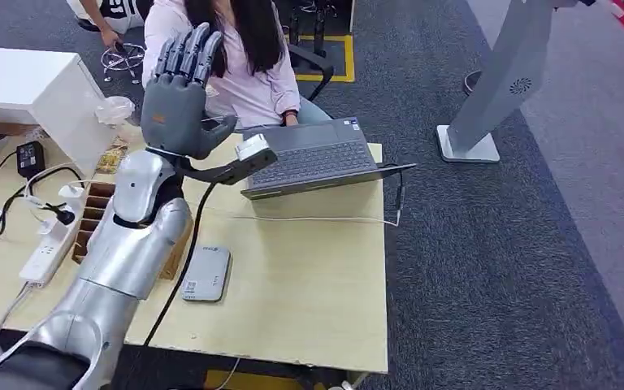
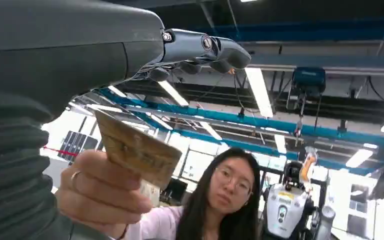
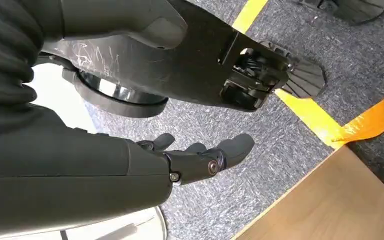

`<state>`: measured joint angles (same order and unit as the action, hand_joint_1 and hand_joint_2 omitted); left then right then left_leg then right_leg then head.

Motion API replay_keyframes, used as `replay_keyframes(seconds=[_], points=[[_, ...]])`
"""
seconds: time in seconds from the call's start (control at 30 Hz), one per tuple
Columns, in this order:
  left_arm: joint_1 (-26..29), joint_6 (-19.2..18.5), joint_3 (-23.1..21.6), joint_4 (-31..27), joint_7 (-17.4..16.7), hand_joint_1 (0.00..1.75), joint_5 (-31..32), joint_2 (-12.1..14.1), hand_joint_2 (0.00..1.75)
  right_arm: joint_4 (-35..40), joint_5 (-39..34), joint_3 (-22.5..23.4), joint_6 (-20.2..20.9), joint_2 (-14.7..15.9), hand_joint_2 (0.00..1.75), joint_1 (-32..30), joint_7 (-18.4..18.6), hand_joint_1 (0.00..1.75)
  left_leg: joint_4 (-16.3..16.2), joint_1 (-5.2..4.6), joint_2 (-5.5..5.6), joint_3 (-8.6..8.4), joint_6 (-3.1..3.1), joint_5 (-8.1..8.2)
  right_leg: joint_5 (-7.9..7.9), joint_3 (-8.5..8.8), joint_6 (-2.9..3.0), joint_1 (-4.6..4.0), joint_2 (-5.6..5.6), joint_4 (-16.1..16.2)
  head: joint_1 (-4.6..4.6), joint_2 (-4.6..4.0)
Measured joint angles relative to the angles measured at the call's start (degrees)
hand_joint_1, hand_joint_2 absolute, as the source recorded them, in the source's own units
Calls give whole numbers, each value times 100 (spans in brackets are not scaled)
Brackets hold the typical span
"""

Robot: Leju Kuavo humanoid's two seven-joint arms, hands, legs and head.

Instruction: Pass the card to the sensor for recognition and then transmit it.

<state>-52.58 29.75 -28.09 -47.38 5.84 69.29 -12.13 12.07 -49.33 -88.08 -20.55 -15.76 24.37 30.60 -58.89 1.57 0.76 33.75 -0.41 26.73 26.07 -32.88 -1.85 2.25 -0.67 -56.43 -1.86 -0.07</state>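
We hold our left hand (image 1: pixel 180 96) up high over the table (image 1: pixel 309 276), with its fingers spread apart and nothing in it. A person's hand (image 2: pixel 97 192) holds the card (image 2: pixel 136 151) up close to our palm, but we cannot tell if the card touches it. Our right hand (image 3: pixel 200 156) hangs down over the grey floor (image 3: pixel 260 165), loose and holding nothing. A laptop (image 1: pixel 317 158) and a grey box (image 1: pixel 206 274) sit on the table.
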Motion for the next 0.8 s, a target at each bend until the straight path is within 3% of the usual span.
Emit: replay_keyframes(seconds=[0.2,0.63,0.67,0.8], points=[[-209,9,-44,670,0,0,28,-87,175,107,-50,0,109,-2,175,40,464,0,2,1,0,2,0,1,3,0,0,-1,0,-2,0,0],[-300,144,-44,1134,57,0,28,-94,175,149,-39,0,162,-2,175,48,435,0,2,0,3,3,0,0,4,1,-1,0,2,-1,0,0],[-300,146,-44,1151,59,175,28,-94,175,149,-41,0,175,-2,175,48,431,0,2,0,3,3,0,0,4,1,-1,0,2,-1,0,0],[-295,197,-44,1208,91,175,7,-94,175,148,-41,0,177,-2,175,48,428,0,3,1,3,3,0,0,4,1,-1,0,2,-1,0,0]])
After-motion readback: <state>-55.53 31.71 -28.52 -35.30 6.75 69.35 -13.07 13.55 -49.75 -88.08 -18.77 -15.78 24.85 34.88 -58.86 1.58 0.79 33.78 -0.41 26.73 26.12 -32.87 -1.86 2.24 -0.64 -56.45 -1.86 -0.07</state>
